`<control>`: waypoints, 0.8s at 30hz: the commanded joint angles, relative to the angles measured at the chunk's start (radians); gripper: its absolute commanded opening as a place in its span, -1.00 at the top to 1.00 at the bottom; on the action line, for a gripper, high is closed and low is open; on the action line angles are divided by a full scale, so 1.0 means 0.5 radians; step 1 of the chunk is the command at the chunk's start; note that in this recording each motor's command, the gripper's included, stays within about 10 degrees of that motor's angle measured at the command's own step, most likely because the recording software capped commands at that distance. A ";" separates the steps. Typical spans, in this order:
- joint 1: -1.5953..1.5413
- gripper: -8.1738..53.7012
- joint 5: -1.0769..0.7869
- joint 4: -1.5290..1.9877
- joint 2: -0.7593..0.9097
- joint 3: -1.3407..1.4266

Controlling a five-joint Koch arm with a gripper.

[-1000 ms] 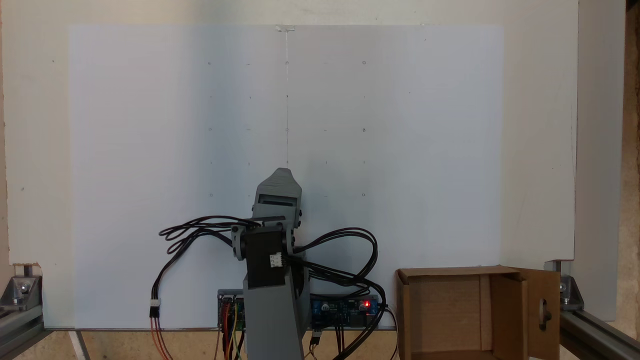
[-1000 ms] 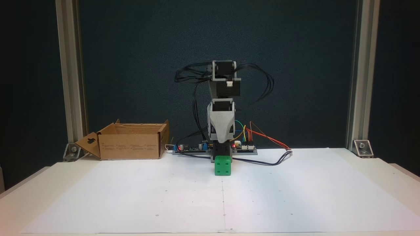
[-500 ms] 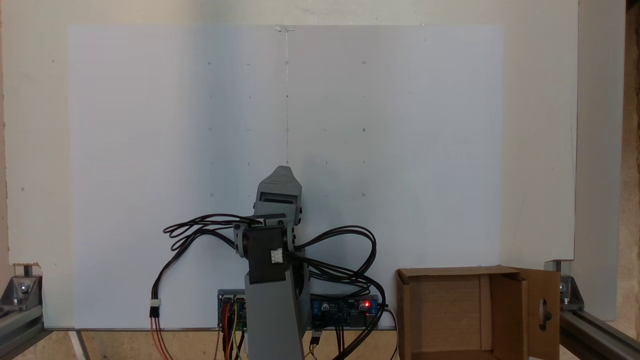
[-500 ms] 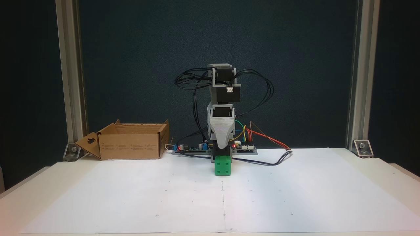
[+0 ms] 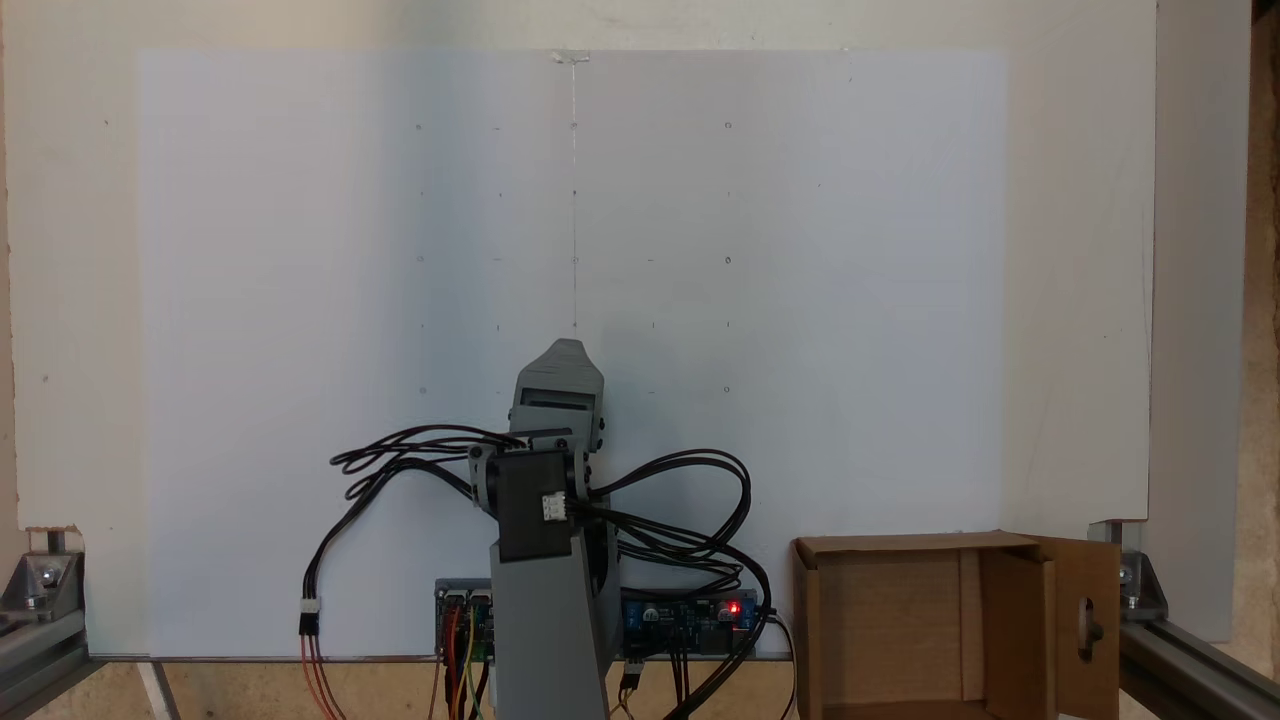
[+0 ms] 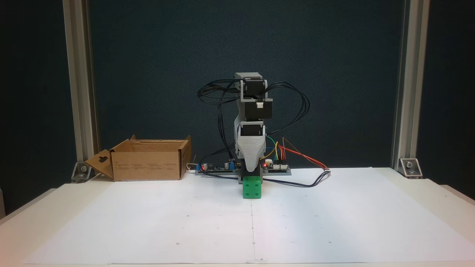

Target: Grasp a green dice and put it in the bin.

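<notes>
Small bright green plastic dice (image 6: 252,187) with rounded edges and dark pips, resting on the white paper sheet (image 6: 334,215) that covers the worktop (image 6: 441,204). Four pips on the face toward the camera of the front fixed view. Right behind and above the dice, almost on its top edge in that view: the pointed grey 3D-printed gripper (image 6: 251,168), aimed downward. Only one grey shell of the gripper facing each camera, the other jaw concealed behind it, so impossible to tell how far apart the jaws stand or whether anything is clamped. Dice set squarely on the sheet, not lifted.

Well to the left of the dice in the front fixed view: the brown corrugated cardboard box (image 6: 148,163), square-walled and open on top, a side flap folded outward with a keyhole-shaped cut-out. Same box (image 5: 900,620) in the high fixed view at lower right, interior bare cardboard. In that high view, grey gripper shell (image 5: 562,352) pointing up the picture away from the arm's base, dice hidden beneath it.

Behind the dice: grey arm column with black servo blocks, looping black cables (image 6: 293,100), and a circuit board with a lit red light (image 6: 264,164).
</notes>
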 commanded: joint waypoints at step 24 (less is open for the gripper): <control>-0.021 -0.67 0.074 -0.334 -0.279 0.141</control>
